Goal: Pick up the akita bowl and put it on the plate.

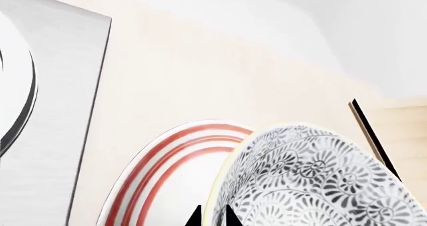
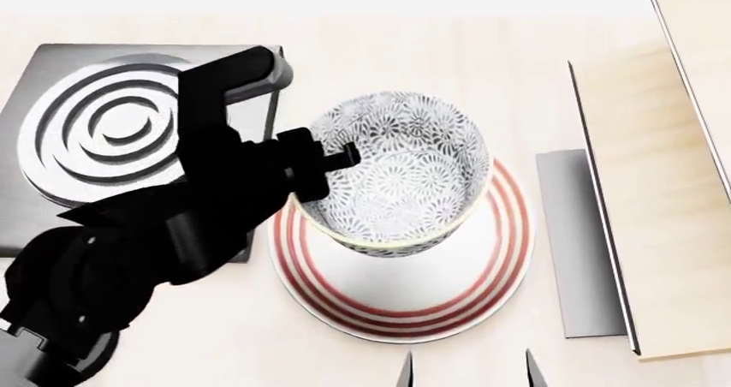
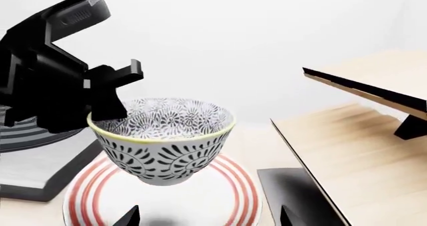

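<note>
A pale wooden counter (image 2: 480, 53) seen from above, with a black robot arm reaching in from the near left. The left tool (image 2: 331, 169) is closed on the left rim of the akita bowl (image 2: 400, 169), one finger inside the rim and one outside. The bowl is deep and round, white with a dense grey-black floral pattern and a pale yellowish rim. It hangs in the air directly above the plate (image 2: 457, 306), roughly upright; the right wrist view shows a clear gap between the bowl's foot and the plate's surface. The plate is flat, round and white with several red rings near its edge, and it lies on the counter. To the far left, just beside the plate, is a dark square stove burner (image 2: 109, 126) with raised pale rings. To the right of the plate lies a grey rectangular panel (image 2: 577, 241), and beyond it a raised wooden shelf (image 2: 674, 190). The right tool (image 2: 466, 370) shows only as two dark fingertips at the near edge, well apart from each other, open and holding nothing.
</note>
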Tool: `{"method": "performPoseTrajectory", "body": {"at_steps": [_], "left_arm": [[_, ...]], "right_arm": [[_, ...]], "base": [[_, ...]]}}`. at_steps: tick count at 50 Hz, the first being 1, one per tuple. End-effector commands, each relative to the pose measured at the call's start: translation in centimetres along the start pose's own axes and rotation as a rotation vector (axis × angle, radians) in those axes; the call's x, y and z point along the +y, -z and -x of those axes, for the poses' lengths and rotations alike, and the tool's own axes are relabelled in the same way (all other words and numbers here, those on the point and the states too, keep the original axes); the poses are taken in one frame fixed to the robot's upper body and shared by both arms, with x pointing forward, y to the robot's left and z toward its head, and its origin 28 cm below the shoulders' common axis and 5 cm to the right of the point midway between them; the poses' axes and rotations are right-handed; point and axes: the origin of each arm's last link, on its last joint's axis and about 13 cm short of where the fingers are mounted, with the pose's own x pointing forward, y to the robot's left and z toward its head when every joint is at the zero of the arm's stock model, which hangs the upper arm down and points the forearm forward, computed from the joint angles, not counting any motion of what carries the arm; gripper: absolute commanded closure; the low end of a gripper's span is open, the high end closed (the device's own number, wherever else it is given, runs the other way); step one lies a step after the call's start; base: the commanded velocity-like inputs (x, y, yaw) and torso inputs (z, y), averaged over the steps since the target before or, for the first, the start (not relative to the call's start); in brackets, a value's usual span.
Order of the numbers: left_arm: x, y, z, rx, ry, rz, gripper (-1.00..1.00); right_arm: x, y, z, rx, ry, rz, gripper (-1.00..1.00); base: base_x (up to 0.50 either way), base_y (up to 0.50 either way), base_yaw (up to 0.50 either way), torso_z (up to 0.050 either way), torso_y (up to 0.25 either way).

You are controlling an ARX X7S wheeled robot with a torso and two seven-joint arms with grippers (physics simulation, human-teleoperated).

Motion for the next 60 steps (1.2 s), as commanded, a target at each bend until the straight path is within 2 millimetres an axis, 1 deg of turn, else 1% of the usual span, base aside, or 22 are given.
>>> {"method": "performPoseTrajectory", "body": {"at_steps": [1,13,25,26,27,28,29,31,32,34,38,44,53,60], "left_arm": [[-0.4,-0.1,-0.7,-0.011,-0.006,-0.025,1.0],[-0.6,0.0,-0.9,-0.007,0.0,-0.023,1.0],[-0.4,0.5,-1.3,0.003,-0.013,-0.038,1.0],[-0.4,0.7,-1.4,0.007,-0.024,-0.083,1.0],[-0.4,0.7,-1.4,-0.013,-0.08,-0.112,1.0],[-0.4,0.6,-1.4,0.004,-0.014,-0.024,1.0],[-0.4,0.6,-1.5,-0.001,-0.023,-0.045,1.0],[-0.3,0.6,-1.5,0.013,0.013,0.001,1.0],[-0.3,0.6,-1.5,0.01,0.001,-0.016,1.0],[-0.3,0.6,-1.5,0.014,0.022,0.004,1.0],[-0.4,0.7,-1.6,-0.004,-0.008,-0.033,1.0],[-0.4,0.7,-1.6,-0.014,0.016,-0.001,1.0],[-0.6,0.8,-1.7,-0.018,-0.002,-0.003,1.0],[-0.3,1.0,-1.8,-0.008,-0.026,-0.006,1.0]], "right_arm": [[0.0,0.2,0.0,0.004,-0.001,0.001,-1.0],[0.0,0.2,0.0,0.007,0.0,0.001,-1.0],[0.0,0.2,0.0,0.007,0.0,0.002,-1.0],[0.0,0.3,0.0,0.008,0.001,0.004,-1.0],[0.0,0.3,0.0,0.008,0.0,0.003,-1.0],[0.0,0.3,0.0,0.008,0.0,0.003,-1.0],[0.0,0.3,0.0,0.009,0.001,0.002,-1.0],[0.0,0.3,0.0,0.01,0.001,0.003,-1.0],[0.0,0.3,0.0,0.009,0.001,0.003,-1.0],[0.0,0.4,0.0,0.01,-0.001,0.003,-1.0],[0.0,0.4,-0.1,0.01,-0.005,0.005,-1.0],[0.1,0.4,-0.1,0.011,-0.006,0.007,-1.0],[0.0,0.5,0.0,0.012,-0.003,0.006,-1.0],[0.0,0.6,0.0,0.016,-0.002,0.002,-1.0]], "base": [[0.0,0.0,0.0,0.009,-0.025],[0.0,0.0,0.0,0.007,-0.02],[0.0,0.0,0.0,0.007,-0.037],[0.0,0.0,0.0,0.007,-0.076],[0.0,0.0,0.0,0.006,-0.102],[0.0,0.0,0.0,0.011,-0.199],[0.0,0.0,0.0,0.012,-0.205],[0.0,0.0,0.0,0.009,-0.016],[0.0,0.0,0.0,0.0,0.0],[0.0,0.0,0.0,0.0,0.0],[0.0,0.0,0.0,0.0,0.0],[0.0,0.0,0.0,0.0,0.0],[0.0,0.0,0.0,0.0,0.0],[0.0,0.0,0.0,0.0,0.0]]}}
